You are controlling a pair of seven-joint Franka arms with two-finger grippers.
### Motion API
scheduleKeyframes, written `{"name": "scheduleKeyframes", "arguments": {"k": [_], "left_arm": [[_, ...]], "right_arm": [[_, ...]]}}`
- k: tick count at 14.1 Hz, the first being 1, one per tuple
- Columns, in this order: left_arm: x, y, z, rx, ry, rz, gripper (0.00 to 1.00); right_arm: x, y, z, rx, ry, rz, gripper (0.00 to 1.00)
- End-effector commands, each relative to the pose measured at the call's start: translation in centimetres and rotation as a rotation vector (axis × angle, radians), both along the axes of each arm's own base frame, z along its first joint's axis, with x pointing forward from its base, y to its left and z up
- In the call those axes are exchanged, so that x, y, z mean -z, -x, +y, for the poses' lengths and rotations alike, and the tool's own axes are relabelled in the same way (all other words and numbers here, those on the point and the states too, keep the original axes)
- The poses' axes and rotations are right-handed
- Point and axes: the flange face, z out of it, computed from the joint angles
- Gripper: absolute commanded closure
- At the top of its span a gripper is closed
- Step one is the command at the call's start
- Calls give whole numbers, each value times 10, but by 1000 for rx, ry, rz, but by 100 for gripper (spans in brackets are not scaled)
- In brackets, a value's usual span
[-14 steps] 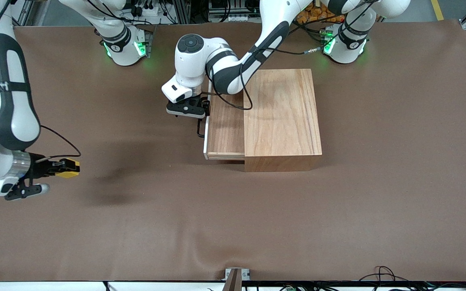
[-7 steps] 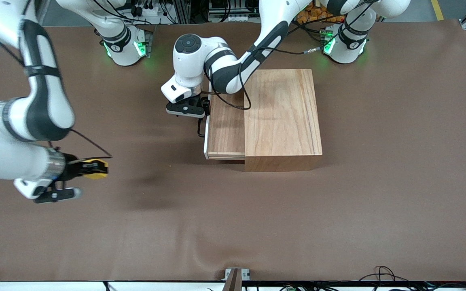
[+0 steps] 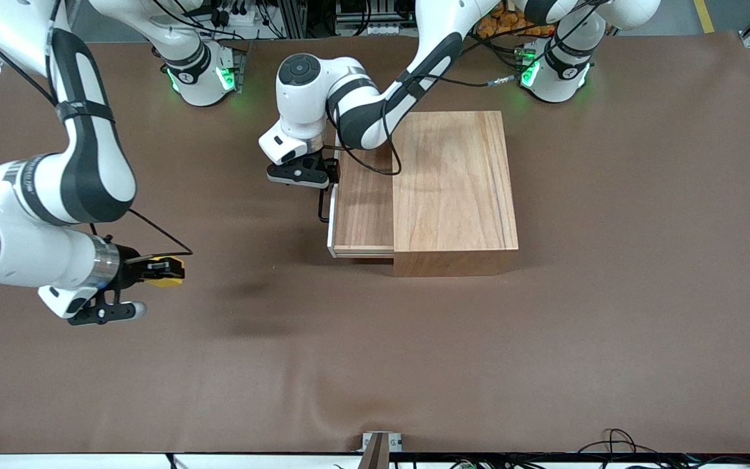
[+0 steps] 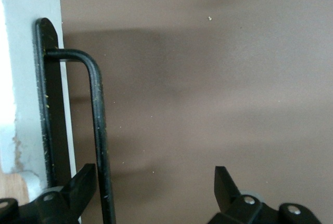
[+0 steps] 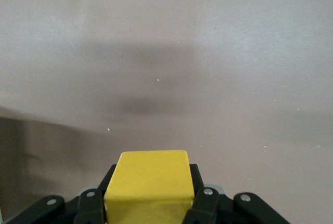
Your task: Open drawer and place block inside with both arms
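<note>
The drawer stands partly pulled out of the wooden box, its white-edged front panel facing the right arm's end of the table. My left gripper is open at the black wire handle. In the left wrist view the handle runs between the spread fingers, close to one of them, beside the white panel. My right gripper is shut on the yellow block and holds it above the bare mat. The block fills the jaws in the right wrist view.
The brown mat covers the whole table. The two green-lit arm bases stand along the edge farthest from the front camera. The right arm's elbow hangs over its end of the table.
My right gripper has carried the yellow block across the mat toward the drawer. My left gripper has stayed at the handle, and the drawer has not moved.
</note>
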Motion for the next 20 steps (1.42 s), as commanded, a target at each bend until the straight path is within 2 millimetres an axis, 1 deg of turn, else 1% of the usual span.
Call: {"name": "scheduleKeyframes", "arguments": {"k": [1,2,3,6,8,9,10,11,12,14,15,16,18,19,20], "left_arm": [[-4,21,1,-14,-66,75,0],[-16,21,4,-15,-75,78,0],[-21,19,8,-19,-92,84,0],[-45,14,17,-28,-110,83,0],[-76,7,28,-42,-109,71,0],[-86,-2,35,-57,-105,69,0],[-96,-5,38,-62,-95,64,0],[-111,-6,41,-64,-81,52,0],[-119,-12,48,-77,-86,52,0],[-145,-29,71,-104,-99,54,0],[-161,-38,85,-102,-102,51,0],[-173,-50,100,-99,-112,52,0],[-194,-67,126,-108,-117,49,0],[-206,-77,140,-132,-109,42,0],[-219,-89,157,-148,-107,41,0]], "right_arm": [[-21,6,-1,-7,-5,-12,88],[-24,6,-1,-6,-7,-21,88],[-26,6,1,-8,-9,-26,88],[-23,2,5,-9,-9,-50,88],[-21,2,9,-11,-11,-52,89],[-21,3,14,-13,-11,-50,88],[-22,5,25,-25,-11,-47,88],[-22,8,33,-35,-10,-42,88],[-20,9,38,-42,-10,-39,88],[-16,12,48,-52,-20,-27,88],[-13,17,62,-65,-38,-16,89],[-11,21,78,-78,-61,-8,88],[-9,30,104,-103,-76,7,88],[-9,35,121,-107,-75,14,89],[-8,42,145,-100,-68,22,88]]}}
